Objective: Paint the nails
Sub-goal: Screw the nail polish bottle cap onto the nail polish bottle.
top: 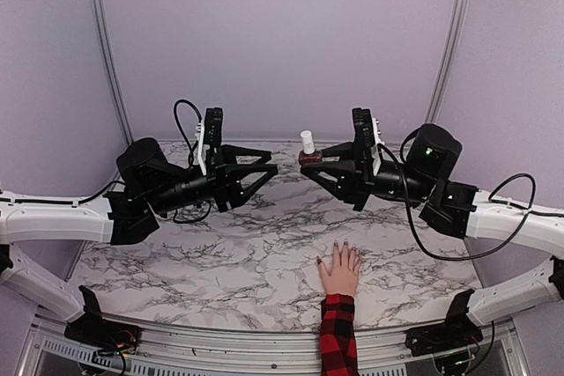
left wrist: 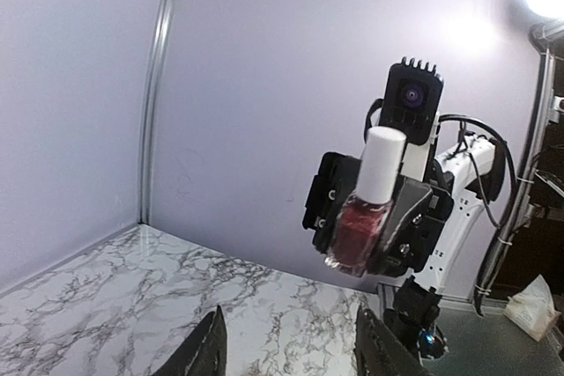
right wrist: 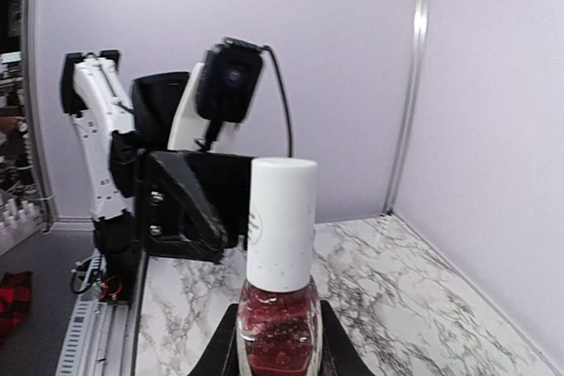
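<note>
A pale hand with a red-and-black plaid sleeve lies flat at the table's near edge, right of centre. Its nails are tiny and dark. My right gripper is shut on a red nail-polish bottle with a white cap, held upright above the table's far middle. The bottle also shows in the left wrist view and the right wrist view. My left gripper is open and empty, facing the bottle from the left with a small gap between; in the left wrist view the bottle shows above the right-hand finger.
The marble table is ringed by lilac walls. Both arms hover above it, well behind the hand. A cable loops from the right arm above the table near the hand.
</note>
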